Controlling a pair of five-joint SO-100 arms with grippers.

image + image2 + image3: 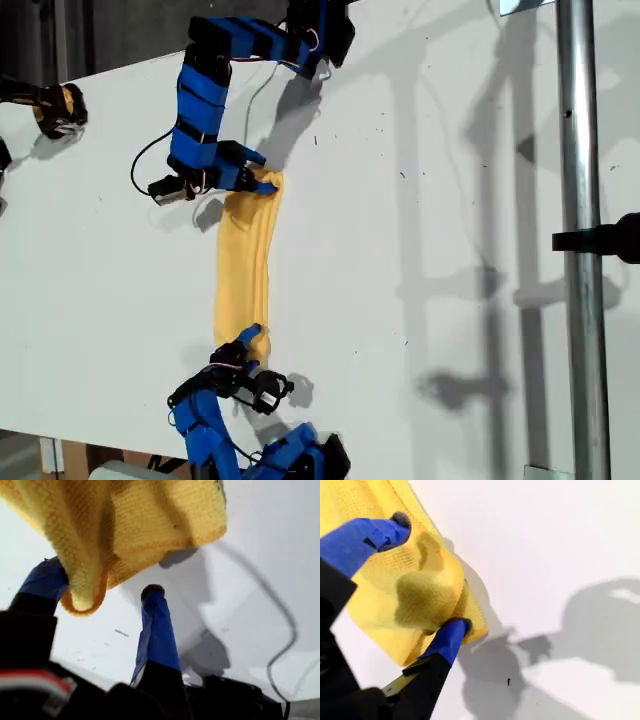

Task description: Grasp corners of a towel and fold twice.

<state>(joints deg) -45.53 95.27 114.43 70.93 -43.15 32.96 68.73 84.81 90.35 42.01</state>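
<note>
Nearest, first wrist view: my first gripper (pixel 100 580) has its blue-taped fingers (pixel 156 630) spread wide. The towel (pixel 150 520) hangs over them. A thick rolled fold droops just beside one finger and partly covers its tip; the other finger stands clear of the cloth. One rounded corner (pixel 216 527) shows free, off the table (pixel 260 580), with its shadow below.

Second wrist view: my second gripper (pixel 430 572) is open over the towel (pixel 427 587). A bunched lump of yellow-orange cloth lies beneath the two spread blue fingertips (pixel 451 636). White table (pixel 545 540) beyond, crossed by grey shadows.

Farther, exterior view: the towel (pixel 245 270) is gathered into a long narrow strip. It is wrinkled lengthwise and runs up and down the table (pixel 400 200). A blue arm (pixel 205 100) meets the strip's upper end and another blue arm (pixel 215 420) meets its lower end. The wrist views do not tell me which arm is which. A thin black cable (pixel 135 170) loops beside the upper arm.

Farthest, at the exterior view's right: an upright metal pole (pixel 580 250), well apart from the cloth.
</note>
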